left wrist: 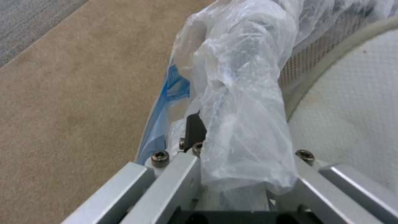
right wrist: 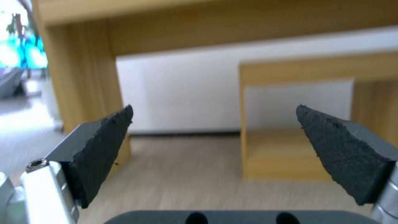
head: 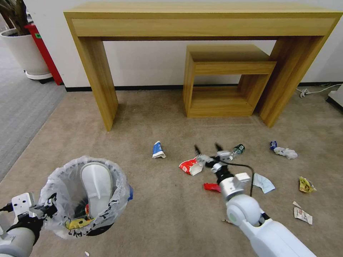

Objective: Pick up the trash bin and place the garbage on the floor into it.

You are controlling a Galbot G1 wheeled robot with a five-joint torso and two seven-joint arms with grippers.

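The trash bin point(head: 84, 194), lined with a crinkly plastic bag point(left wrist: 240, 102), hangs at the lower left. My left gripper point(head: 48, 208) is shut on its rim. A white slipper point(head: 96, 185) stands inside it on some wrappers. My right gripper point(head: 207, 147) is open and holds nothing, well above the floor point(head: 160, 214). It hovers between the red-white crushed bowl point(head: 190, 166) and a small bottle point(head: 237, 149). More garbage lies around it: a red wrapper point(head: 211, 187), a face mask point(head: 263, 182), a blue-white item point(head: 158, 150), a tissue point(head: 286, 152) and a yellow wrapper point(head: 306, 185).
A wooden desk point(head: 200, 21) stands against the wall with a wooden stool point(head: 221, 82) under it. A grey carpet strip point(head: 21, 107) and a potted plant point(head: 25, 50) are at the far left. A white cable point(head: 314, 91) runs along the right wall. Another wrapper point(head: 303, 215) lies at the right.
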